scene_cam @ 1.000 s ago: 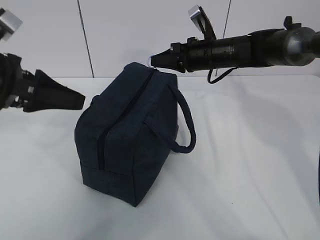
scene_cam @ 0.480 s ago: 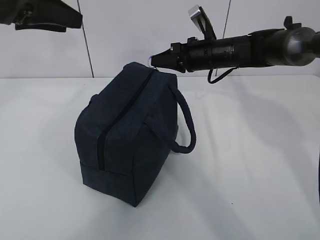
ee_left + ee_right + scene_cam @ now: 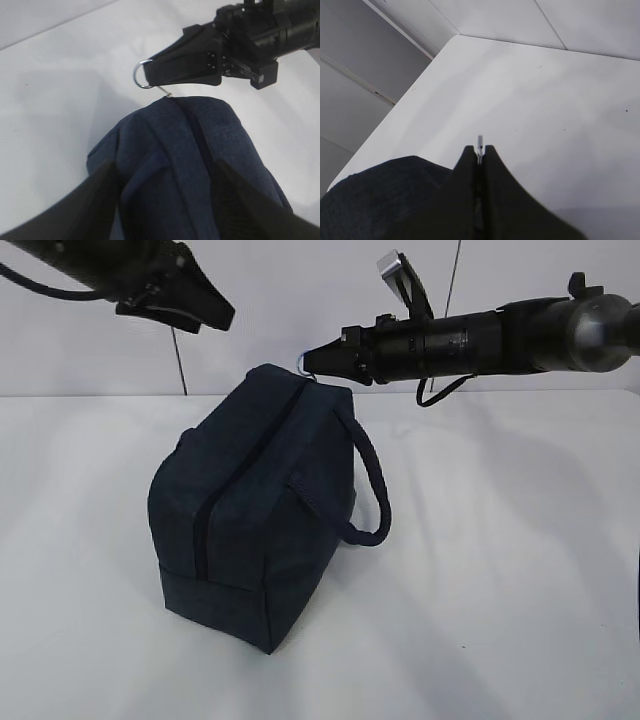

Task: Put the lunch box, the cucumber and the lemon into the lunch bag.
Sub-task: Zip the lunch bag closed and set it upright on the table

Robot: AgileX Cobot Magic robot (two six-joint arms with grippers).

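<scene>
**Ring pull pinched, bag still zipped: where this could slip**

The lunch bag (image 3: 262, 508) stands on the white surface (image 3: 500, 570) at centre-left of the exterior view, its zipper (image 3: 235, 480) closed along the top and down the near end. The right pincer (image 3: 312, 359), reaching in from the upper right, is clamped tight on the silver ring pull (image 3: 141, 74) at the bag's far top corner. The left pincer (image 3: 222, 316) hangs at the upper left, above the bag and touching nothing; its wrist view shows dark fingers (image 3: 97, 192) spread on either side of the bag's top.

Likely risks: the thin ring could slide out of the smooth tips when pulled, and with nothing pinning the bag, a pull could drag or tip the whole bag instead of running the slider. The lunch box, cucumber and lemon are not in view.
</scene>
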